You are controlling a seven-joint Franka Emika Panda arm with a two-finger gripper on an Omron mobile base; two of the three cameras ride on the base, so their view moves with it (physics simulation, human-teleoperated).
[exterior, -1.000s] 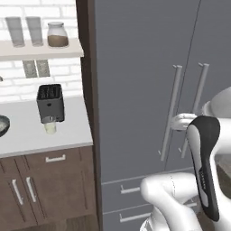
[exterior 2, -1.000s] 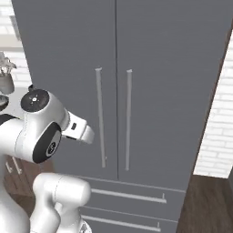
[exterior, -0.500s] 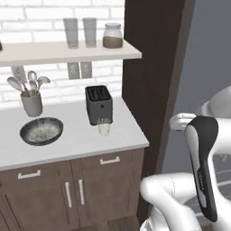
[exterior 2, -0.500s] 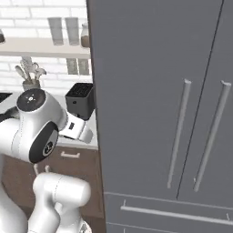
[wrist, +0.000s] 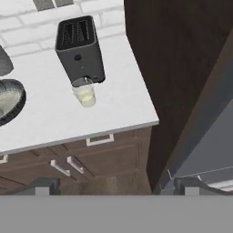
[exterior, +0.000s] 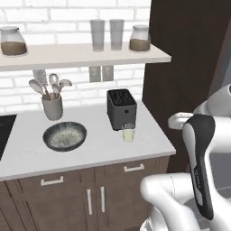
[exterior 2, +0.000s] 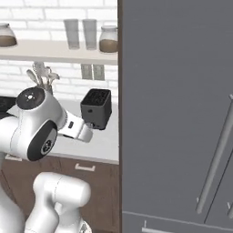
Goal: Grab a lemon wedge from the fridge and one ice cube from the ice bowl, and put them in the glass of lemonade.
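On the white surface [exterior: 90, 153], the glass of lemonade [exterior: 128, 133] sits at 6 o'clock from the toaster [exterior: 121, 108], and the hand [wrist: 116, 185] is spread wide and empty.

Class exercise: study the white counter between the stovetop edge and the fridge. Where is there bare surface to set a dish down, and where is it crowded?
Free: the front strip of the counter, below the ice bowl and glass of lemonade; also the patch between bowl and toaster. Crowded: the glass stands right in front of the toaster, and the utensil cup sits close behind the bowl.
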